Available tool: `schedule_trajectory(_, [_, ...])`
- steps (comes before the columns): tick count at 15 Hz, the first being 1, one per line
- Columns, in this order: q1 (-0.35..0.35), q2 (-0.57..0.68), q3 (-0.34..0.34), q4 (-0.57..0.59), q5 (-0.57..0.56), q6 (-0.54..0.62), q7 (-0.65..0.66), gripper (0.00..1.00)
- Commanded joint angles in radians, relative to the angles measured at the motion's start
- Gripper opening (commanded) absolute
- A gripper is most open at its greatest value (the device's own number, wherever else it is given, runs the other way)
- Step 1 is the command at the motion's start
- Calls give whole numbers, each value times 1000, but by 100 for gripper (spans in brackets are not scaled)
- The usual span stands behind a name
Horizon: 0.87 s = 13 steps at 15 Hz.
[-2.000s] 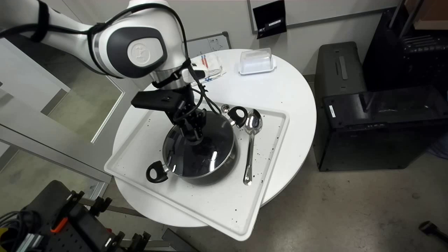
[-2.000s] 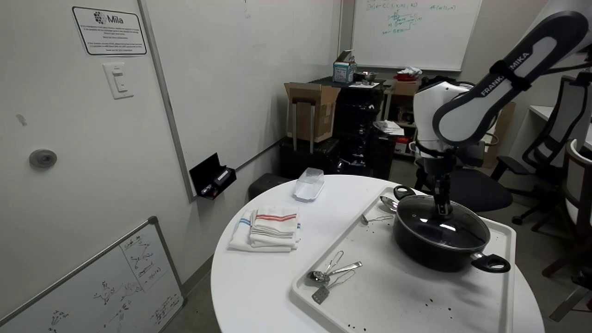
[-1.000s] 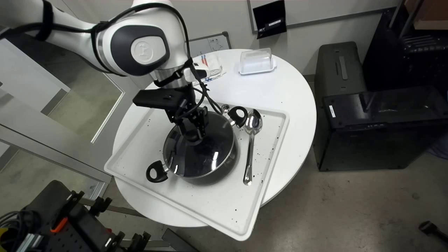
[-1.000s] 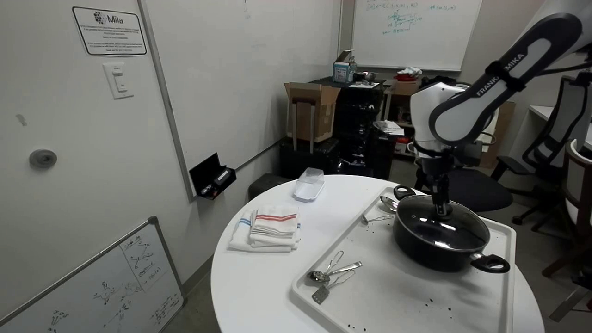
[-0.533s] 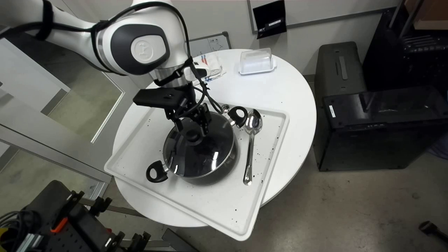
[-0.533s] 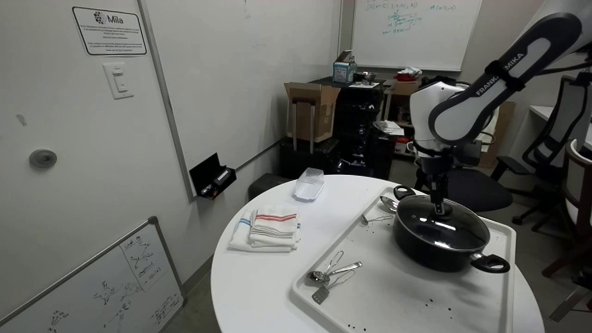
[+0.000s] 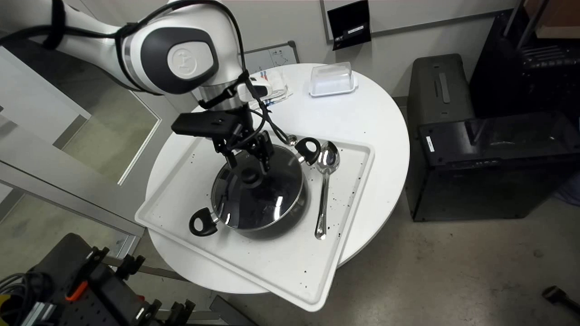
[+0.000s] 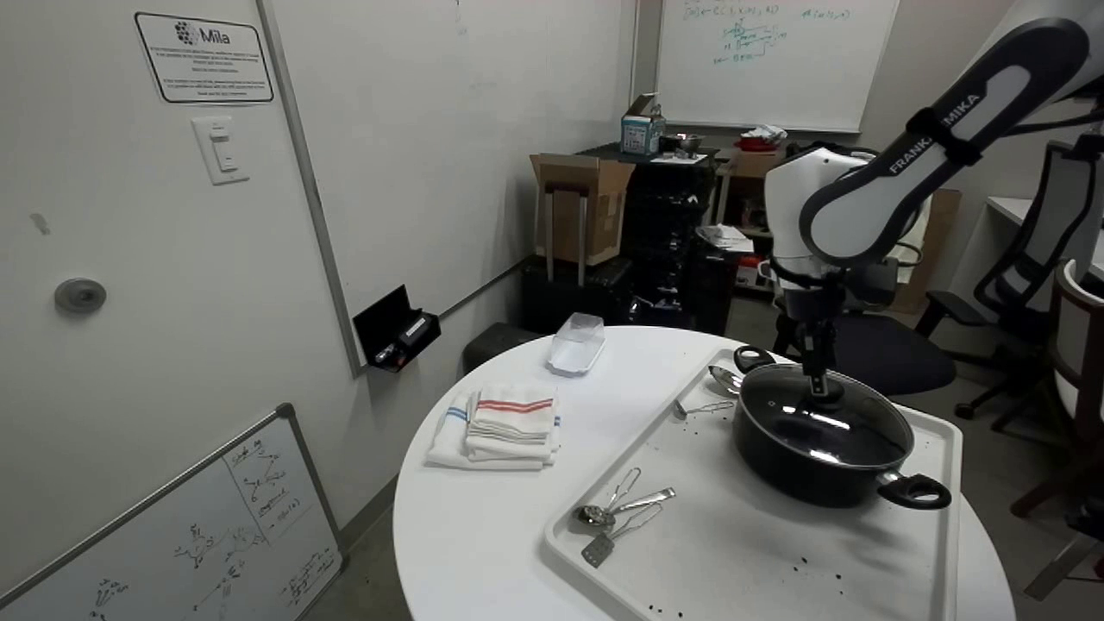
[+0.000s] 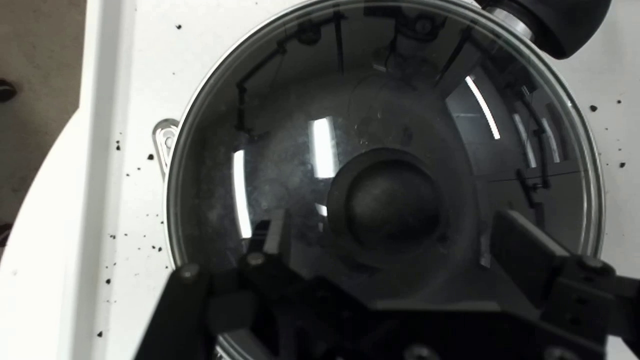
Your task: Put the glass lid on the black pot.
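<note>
Two fingers [image 7: 265,158] of my claw [image 7: 249,168] are standing spread to either side of the dark knob [image 7: 250,176] in an exterior view, holding nothing, and the glass lid [image 7: 265,199] is lying across the black pot [image 7: 282,230], looking seated. I am judging the placing as done, with only my getting clear remaining, so the danger is lying mostly in how I am going to leave. A black cable [image 7: 271,122] is hanging near one loop handle [image 7: 309,158]; should I be swinging that way rather than going straight up, it could be snagging there and dragging the pot over its tray [image 7: 285,271], perhaps rattling it into the large spoon [image 7: 327,158] just beside. In an exterior view a fingertip [image 8: 818,385] is overlapping the knob, so I am not managing to tell how near the glass it is hanging; a downward push could be loading the glass and tipping the lid. The nearer handle [image 8: 900,491] is reaching toward the tray's edge, so a hard sideways nudge could be shoving the pot toward that end of the desk [image 8: 483,535]. In the wrist view the pads [image 9: 522,250] are flanking the knob with a gap showing on both sides, which is leaving room for a clean exit; but should I be twisting or closing too early, a pad could be striking the knob and sliding the lid off its seat. Bright reflections [image 9: 324,147] are crossing the glass, making depth hard to be reading.
</note>
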Motion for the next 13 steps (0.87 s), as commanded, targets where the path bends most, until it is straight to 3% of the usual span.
schedule_trajectory(1, [-3, -66, 5, -43, -9, -21, -44, 100])
schedule_trajectory(13, [-11, -272, 23, -190, -12, -93, -220, 100])
